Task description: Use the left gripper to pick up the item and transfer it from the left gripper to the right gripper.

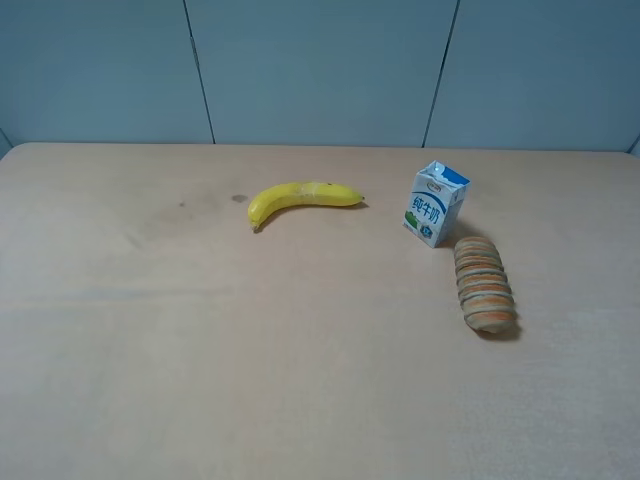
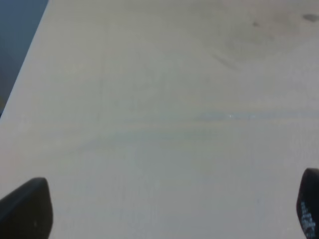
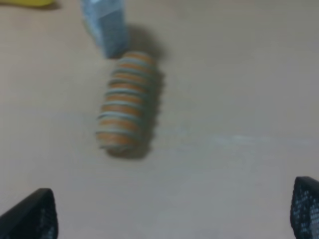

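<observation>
Exterior high view: tan table (image 1: 150, 380), with the item (image 1: 484, 284), a ridged striped bread roll, lying flat on the right side just beside the milk carton (image 1: 434, 204) and well apart from the banana (image 1: 300, 198). Likely light, soft and crushable, so grip gently across its middle ridges. Left gripper (image 2: 159, 211) and right gripper (image 3: 172, 211) both spread wide, holding nothing.
</observation>
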Available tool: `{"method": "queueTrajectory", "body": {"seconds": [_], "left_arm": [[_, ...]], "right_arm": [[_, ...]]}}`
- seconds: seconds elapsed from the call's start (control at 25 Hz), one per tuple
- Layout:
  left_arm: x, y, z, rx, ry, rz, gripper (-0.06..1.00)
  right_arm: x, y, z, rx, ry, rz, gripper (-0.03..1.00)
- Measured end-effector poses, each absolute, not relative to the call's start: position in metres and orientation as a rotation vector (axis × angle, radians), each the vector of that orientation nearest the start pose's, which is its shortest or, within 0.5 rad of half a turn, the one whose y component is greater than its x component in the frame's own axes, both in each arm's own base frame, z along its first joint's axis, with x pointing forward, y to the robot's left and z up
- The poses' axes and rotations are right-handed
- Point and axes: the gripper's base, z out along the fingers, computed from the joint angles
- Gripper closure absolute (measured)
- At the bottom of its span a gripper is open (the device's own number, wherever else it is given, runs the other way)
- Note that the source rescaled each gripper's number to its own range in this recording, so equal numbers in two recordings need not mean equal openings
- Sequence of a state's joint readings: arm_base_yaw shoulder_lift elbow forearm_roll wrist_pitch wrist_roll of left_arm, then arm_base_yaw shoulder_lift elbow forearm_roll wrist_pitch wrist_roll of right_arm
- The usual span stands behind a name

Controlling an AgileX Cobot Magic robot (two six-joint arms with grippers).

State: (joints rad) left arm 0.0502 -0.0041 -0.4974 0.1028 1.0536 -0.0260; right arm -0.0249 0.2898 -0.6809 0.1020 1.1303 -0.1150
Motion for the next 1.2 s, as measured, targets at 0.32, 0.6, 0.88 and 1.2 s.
{"method": "queueTrajectory", "body": {"seconds": [0.32, 0.6, 0.88, 1.2], "left_arm": [[-0.006, 0.008, 0.277, -0.082, 2.033, 0.138, -0.03], [-0.006, 0.008, 0.277, -0.082, 2.033, 0.138, -0.03], [-0.006, 0.008, 0.277, -0.082, 2.033, 0.138, -0.03], [-0.006, 0.008, 0.277, -0.082, 2.033, 0.138, -0.03]], "right_arm": [[0.000, 0.003, 0.291, -0.017, 2.049, 0.005, -0.03], [-0.004, 0.001, 0.280, -0.004, 2.008, -0.021, -0.03], [-0.004, 0.001, 0.280, 0.000, 2.007, -0.019, -0.03], [-0.004, 0.001, 0.280, 0.000, 2.007, -0.019, -0.03]]}}
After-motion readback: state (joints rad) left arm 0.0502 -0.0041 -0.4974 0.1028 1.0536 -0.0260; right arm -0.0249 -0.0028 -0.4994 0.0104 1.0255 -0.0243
